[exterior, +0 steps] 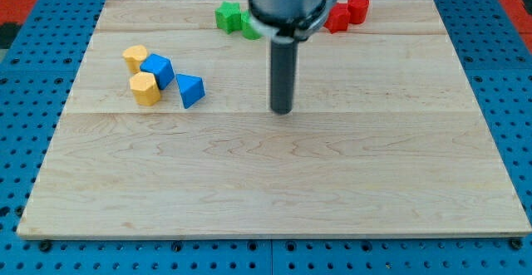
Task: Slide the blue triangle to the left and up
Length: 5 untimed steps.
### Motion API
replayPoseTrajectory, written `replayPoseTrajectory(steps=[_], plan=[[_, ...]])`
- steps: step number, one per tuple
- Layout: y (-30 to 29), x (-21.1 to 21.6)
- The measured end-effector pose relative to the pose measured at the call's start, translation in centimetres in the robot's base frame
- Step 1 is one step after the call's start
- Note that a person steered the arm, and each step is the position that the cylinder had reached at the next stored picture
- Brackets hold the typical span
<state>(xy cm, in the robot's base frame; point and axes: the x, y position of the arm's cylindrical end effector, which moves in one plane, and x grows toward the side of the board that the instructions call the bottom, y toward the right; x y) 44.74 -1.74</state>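
**Rod stands mid-board, blue triangle off to the left**

My tip (283,110) touches the pale wooden board (274,192) near its centre, at the end of a smooth, dark, straight rod that has nothing to spread or pinch and touches no block. The blue triangle (190,90), a small matte wedge, lies well apart at the view's left. Just beside it sits a blue cube (158,71), flanked by two yellow blocks: one (135,57) above, one (145,88) below, the lower with faceted sides. At the view's top, green blocks (229,16) sit left of the arm's body and red blocks (347,12) right of it, partly hidden. A blue pegboard (25,67) with rows of holes surrounds the grainy board.
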Motion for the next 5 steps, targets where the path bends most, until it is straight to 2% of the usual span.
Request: replayPoseTrajectory(steps=[1, 3, 5], plan=[[-7.3, -3.4], [-7.3, -4.7], [-8.6, -2.7]])
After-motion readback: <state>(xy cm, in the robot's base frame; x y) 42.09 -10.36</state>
